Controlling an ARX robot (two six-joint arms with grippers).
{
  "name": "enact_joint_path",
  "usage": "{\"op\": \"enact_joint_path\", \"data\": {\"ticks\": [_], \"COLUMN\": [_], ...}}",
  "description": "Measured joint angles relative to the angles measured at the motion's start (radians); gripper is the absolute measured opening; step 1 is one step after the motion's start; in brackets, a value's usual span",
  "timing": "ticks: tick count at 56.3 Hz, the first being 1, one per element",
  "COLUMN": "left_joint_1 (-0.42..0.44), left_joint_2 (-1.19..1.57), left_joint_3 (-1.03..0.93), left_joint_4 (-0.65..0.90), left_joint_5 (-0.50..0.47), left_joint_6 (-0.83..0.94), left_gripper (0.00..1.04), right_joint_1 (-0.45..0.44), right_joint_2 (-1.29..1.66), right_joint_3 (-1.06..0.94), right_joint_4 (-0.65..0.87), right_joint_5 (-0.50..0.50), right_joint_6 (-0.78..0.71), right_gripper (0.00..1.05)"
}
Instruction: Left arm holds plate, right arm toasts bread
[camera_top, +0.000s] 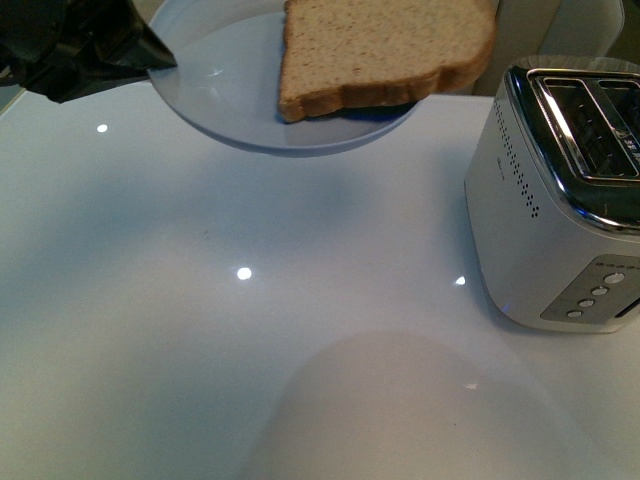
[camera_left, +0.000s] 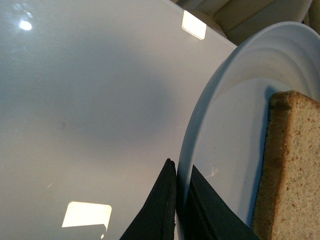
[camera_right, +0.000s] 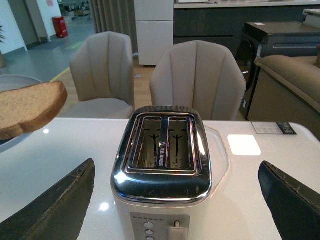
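Observation:
The pale blue-grey plate (camera_top: 230, 95) hangs above the white table at the top of the front view. My left gripper (camera_top: 160, 55) is shut on its left rim, one black jaw on each side of the edge, as the left wrist view shows at the gripper (camera_left: 177, 172) and the plate (camera_left: 220, 115). A slice of brown bread (camera_top: 385, 50) lies on the plate, overhanging toward the toaster; the bread (camera_left: 290, 170) also shows in the left wrist view, and the bread (camera_right: 27, 107) in the right wrist view. My right gripper (camera_right: 177, 192) is open, its fingers (camera_right: 60, 200) wide apart in front of the toaster.
A silver two-slot toaster (camera_top: 560, 190) stands at the table's right side, slots empty; the toaster (camera_right: 162, 160) shows its buttons and lever. Two beige chairs (camera_right: 197, 80) stand beyond the far table edge. The white table (camera_top: 250, 330) is glossy with light reflections.

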Motion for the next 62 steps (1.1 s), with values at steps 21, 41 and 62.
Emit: {"op": "enact_joint_path", "data": {"ticks": [21, 41, 62], "left_joint_1": [-0.098, -0.108, -0.112], "left_joint_2": [-0.021, -0.022, -0.024], "left_joint_3": [0.020, 0.028, 0.032], "left_joint_4": [-0.037, -0.049, -0.055], "left_joint_5": [0.002, 0.003, 0.010], "left_joint_6": [-0.056, -0.066, -0.075], "left_gripper": [0.03, 0.03, 0.03], "right_joint_1": [0.000, -0.018, 0.099], "right_joint_2": [0.000, 0.069, 0.656], "right_joint_3": [0.000, 0.052, 0.282], "right_joint_4": [0.000, -0.139, -0.056], "right_joint_5": [0.000, -0.106, -0.175], "right_joint_6": [0.000, 0.060, 0.411], "right_gripper": [0.96, 0.96, 0.96]}}
